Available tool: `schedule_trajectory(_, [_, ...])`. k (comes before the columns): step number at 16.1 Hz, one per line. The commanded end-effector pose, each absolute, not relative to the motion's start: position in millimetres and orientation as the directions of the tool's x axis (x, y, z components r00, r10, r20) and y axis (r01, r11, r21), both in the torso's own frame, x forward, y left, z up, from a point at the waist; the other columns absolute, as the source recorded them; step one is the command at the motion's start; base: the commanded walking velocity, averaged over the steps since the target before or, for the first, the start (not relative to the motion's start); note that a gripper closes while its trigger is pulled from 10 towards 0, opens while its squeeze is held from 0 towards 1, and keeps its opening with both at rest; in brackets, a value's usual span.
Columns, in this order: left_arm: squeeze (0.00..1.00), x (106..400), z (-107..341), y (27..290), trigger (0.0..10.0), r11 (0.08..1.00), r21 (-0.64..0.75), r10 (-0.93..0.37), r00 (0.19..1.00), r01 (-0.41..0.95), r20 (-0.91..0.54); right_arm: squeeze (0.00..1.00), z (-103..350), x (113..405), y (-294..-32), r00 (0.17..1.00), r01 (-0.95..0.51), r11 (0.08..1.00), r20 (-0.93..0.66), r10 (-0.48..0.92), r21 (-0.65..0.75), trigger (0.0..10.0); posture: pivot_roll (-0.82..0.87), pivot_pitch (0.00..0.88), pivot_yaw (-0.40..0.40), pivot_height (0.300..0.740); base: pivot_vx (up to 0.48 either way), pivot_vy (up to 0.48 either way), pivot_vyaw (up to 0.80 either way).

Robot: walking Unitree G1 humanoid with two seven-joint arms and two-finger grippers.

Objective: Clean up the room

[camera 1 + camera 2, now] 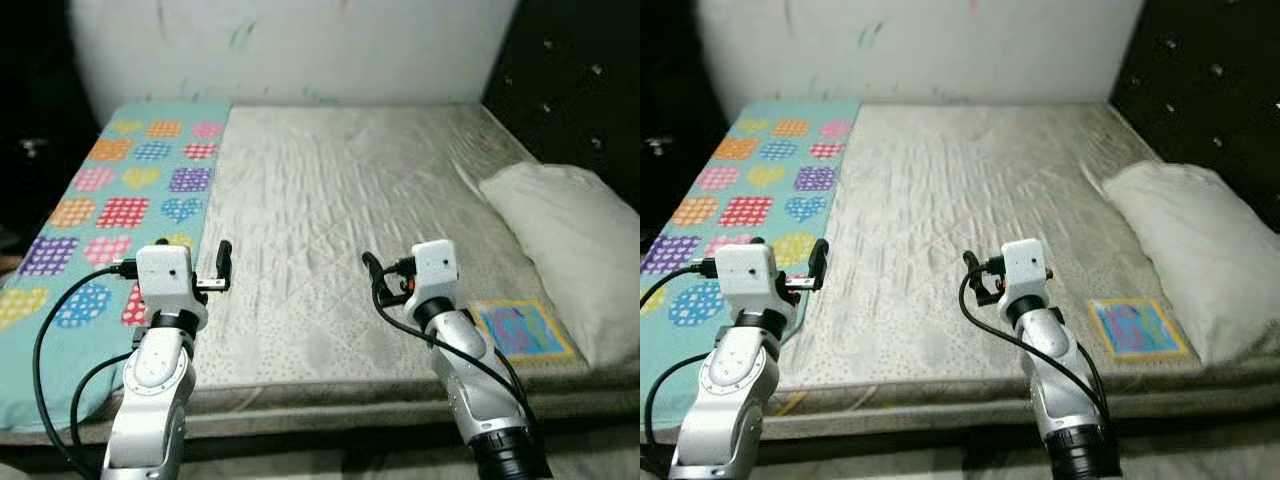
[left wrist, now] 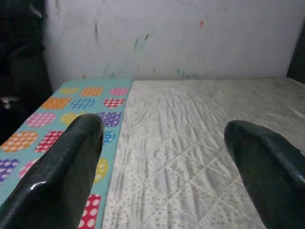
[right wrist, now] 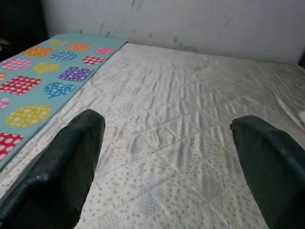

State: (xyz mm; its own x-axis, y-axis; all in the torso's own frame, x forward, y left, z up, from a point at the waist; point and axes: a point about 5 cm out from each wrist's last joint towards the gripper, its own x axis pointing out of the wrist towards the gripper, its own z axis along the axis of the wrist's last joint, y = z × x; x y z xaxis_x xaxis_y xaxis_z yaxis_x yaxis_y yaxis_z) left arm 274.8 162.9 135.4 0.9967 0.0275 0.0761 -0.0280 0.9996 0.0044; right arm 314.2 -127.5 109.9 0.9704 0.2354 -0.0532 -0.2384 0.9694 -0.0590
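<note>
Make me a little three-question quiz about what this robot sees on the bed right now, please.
1. True or false: the white pillow lies on the robot's left side of the mattress.
2. What pattern covers the teal blanket? A) stripes B) coloured hearts C) stars
3. Fill in: the left gripper and right gripper both have their fingers ____.

Key: 1. False, it lies on the right. 2. B. 3. Open, holding nothing.

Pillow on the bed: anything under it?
The white pillow lies on the bare quilted mattress, beside a small colourful square mat whose edge almost reaches it. Whatever sits beneath the pillow is covered.
</note>
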Motion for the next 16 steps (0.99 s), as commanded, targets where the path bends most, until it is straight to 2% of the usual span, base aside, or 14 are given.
schedule_trajectory(1, [0.00, 275.0, 133.6, 158.6, 10.0, 1.000, 0.004, 0.011, 0.998, -0.011, 0.062, 0.00, 107.7, 312.9, -131.4, 0.970, -0.236, 0.970, -0.066, 0.232, -0.057, 10.0, -0.11, 0.034, 0.002, 0.740, 0.000, 0.480, 0.00])
schedule_trajectory(4, [0.00, 274.6, 133.1, 155.9, 10.0, 1.000, -0.001, -0.002, 0.997, 0.002, 0.071, 0.00, 107.0, 311.7, -128.7, 0.966, -0.253, 0.966, -0.066, 0.250, -0.054, 10.0, -0.11, 0.026, -0.004, 0.740, 0.000, 0.455, 0.00])
schedule_trajectory(5, [0.00, 274.3, 134.3, 154.9, 10.0, 1.000, 0.025, -0.017, 0.996, 0.015, 0.087, 0.00, 106.2, 311.3, -128.0, 0.964, -0.262, 0.963, -0.069, 0.257, -0.062, 10.0, -0.11, 0.024, -0.004, 0.740, 0.000, 0.000, 0.00])
schedule_trajectory(9, [0.00, 271.9, 136.1, 152.0, 10.0, 0.995, -0.062, -0.075, 0.992, 0.082, 0.105, 0.00, 105.2, 309.8, -126.2, 0.959, -0.279, 0.958, -0.072, 0.275, -0.068, 10.0, -0.12, 0.022, -0.006, 0.740, 0.000, 0.000, 0.00])
schedule_trajectory(16, [0.00, 272.3, 135.8, 148.0, 10.0, 0.991, -0.076, -0.103, 0.989, 0.111, 0.111, 0.00, 105.0, 309.9, -122.4, 0.949, -0.312, 0.946, -0.068, 0.307, -0.088, 10.0, -0.11, 0.009, -0.012, 0.740, 0.283, 0.000, 0.00])
